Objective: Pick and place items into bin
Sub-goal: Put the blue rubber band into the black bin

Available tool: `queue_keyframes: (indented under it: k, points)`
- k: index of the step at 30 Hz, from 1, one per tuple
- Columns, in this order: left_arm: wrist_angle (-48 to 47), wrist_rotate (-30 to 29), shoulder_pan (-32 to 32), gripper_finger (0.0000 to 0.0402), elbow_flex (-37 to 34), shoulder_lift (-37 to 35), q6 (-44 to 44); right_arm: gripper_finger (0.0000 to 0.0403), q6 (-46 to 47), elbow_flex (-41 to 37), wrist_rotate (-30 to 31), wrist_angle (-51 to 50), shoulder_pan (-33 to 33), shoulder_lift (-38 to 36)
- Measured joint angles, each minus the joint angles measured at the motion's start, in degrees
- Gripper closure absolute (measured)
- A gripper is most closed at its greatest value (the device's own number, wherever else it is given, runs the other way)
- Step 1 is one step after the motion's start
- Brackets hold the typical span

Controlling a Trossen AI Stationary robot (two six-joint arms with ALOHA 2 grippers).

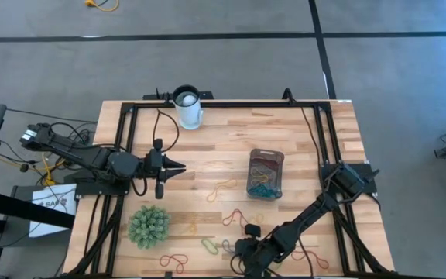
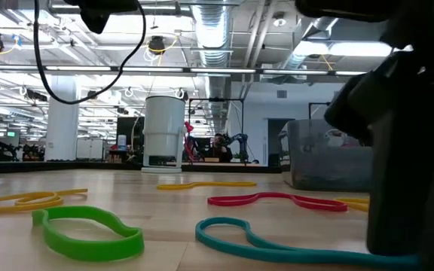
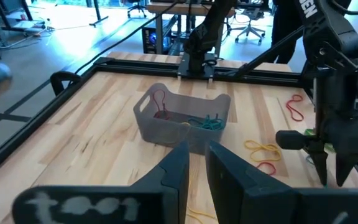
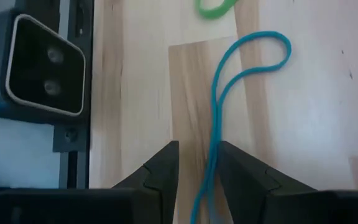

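A teal loop (image 4: 219, 118) was straddled by the right gripper (image 4: 197, 163), fingers apart for pinching it off the desk (image 1: 231, 155), while the left gripper (image 1: 178, 168), fingers nearly together, was held empty high over the left part of the desk.

One bin (image 1: 265, 173), one white cup (image 1: 187, 107), one green spiky ball (image 1: 148, 225), and two hands: left (image 1: 178, 167), right (image 1: 241, 260).

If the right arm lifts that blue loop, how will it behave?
Probably floppy: the blue loop lies flat in a thin, wavy line, so it should droop from the right gripper. Likely very light. Its thinness might let it slip between the open fingers.
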Motion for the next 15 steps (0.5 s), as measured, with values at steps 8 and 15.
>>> queue_keyframes:
  k: [8, 15]
  points:
    - [0.18, 0.01, 0.02, 0.0359, 0.00, 0.00, 0.02, 0.0308, -0.08, 0.06, 0.69, -1.00, -0.30, 0.42]
    - [0.17, 0.42, 0.02, 0.0359, 0.00, 0.00, 0.00, 0.0383, -0.25, 0.15, 3.20, -3.70, -0.28, 0.74]
